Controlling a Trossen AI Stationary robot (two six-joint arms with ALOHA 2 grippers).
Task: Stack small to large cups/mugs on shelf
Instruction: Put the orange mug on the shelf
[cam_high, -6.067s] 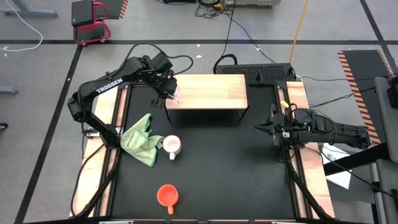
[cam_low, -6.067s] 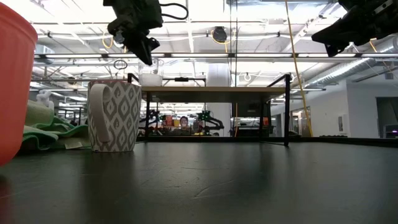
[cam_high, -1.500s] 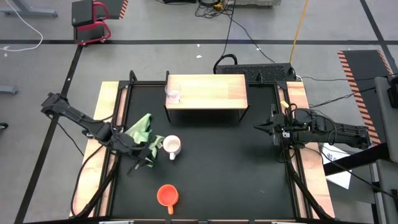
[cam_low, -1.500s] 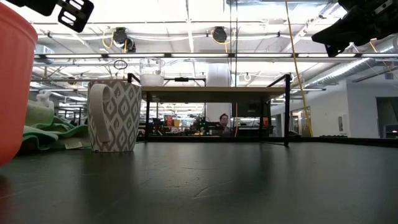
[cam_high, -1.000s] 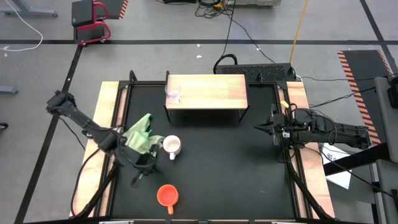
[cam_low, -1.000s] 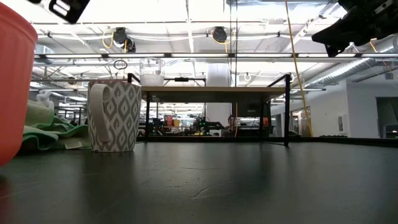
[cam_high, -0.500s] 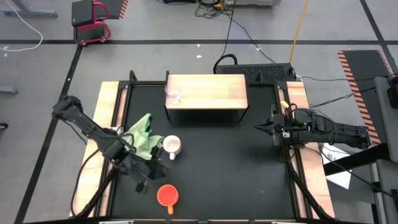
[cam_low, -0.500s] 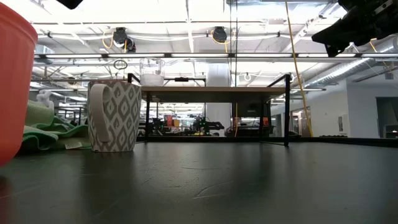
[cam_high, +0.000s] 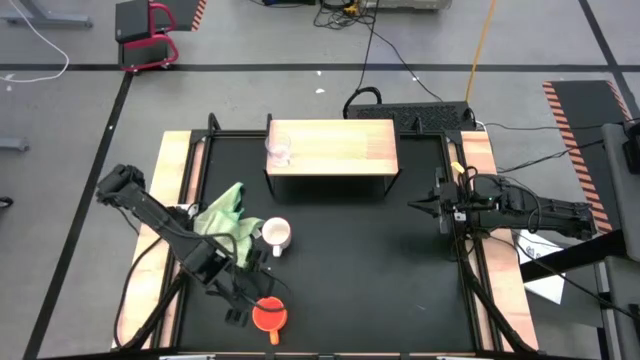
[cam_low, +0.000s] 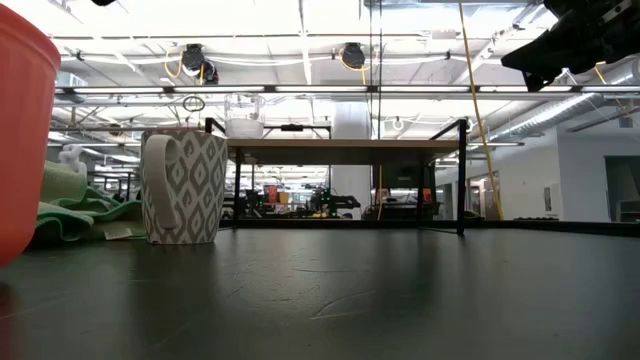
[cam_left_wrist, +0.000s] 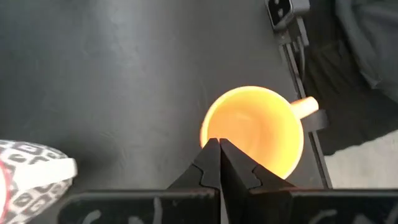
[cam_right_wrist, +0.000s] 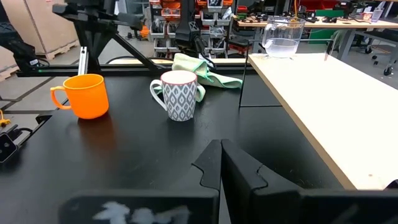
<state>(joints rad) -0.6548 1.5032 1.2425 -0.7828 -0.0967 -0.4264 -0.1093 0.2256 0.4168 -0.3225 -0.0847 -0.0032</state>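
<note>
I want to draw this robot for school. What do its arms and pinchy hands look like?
Both arms are dark, nearly black, built from thin jointed segments with black cables looping beside them. The left gripper and the right gripper each end in two flat, dark fingers that taper to a point, like a beak. Behind the fingers sits a chunky black block.
</note>
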